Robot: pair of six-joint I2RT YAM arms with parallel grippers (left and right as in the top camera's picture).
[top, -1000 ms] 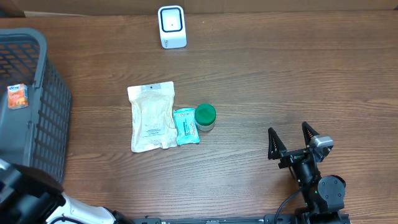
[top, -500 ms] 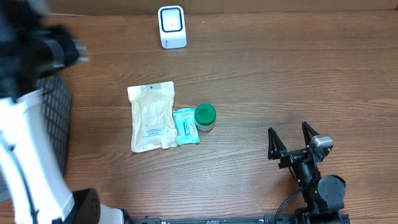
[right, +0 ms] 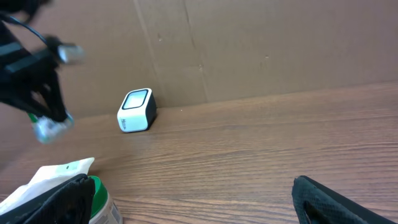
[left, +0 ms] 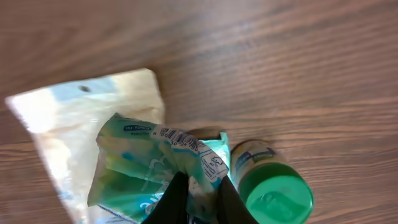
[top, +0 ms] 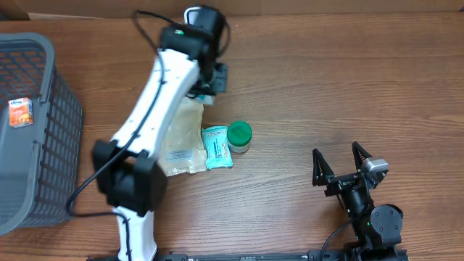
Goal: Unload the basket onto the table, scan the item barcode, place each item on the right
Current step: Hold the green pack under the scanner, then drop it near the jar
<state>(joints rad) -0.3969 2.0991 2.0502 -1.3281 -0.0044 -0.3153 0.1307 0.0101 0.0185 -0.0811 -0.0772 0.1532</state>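
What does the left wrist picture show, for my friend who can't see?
The left pincer pinches a crinkly teal packet above the wooden table. Below it lie a white pouch and a green-lidded jar.

The scanner (right: pixel 135 111) stands at the far edge of the table (top: pixel 348 80), near its middle. The basket (top: pixel 43 87) sits at the left edge, with a small carton (top: pixel 20 112) lying in it. Midway across the table three things lie in a row: a large pouch (top: pixel 181 145) on the left, a flat packet (top: pixel 216 147) just beside it, and a jar (top: pixel 239 135) at that packet's right. The left gripper (left: pixel 200 182) hangs above the pouch's far end, just before the scanner, with a second packet (left: pixel 149 162) pinched in it, off the table. The right gripper (top: pixel 338 165) sits well apart, at the near right.
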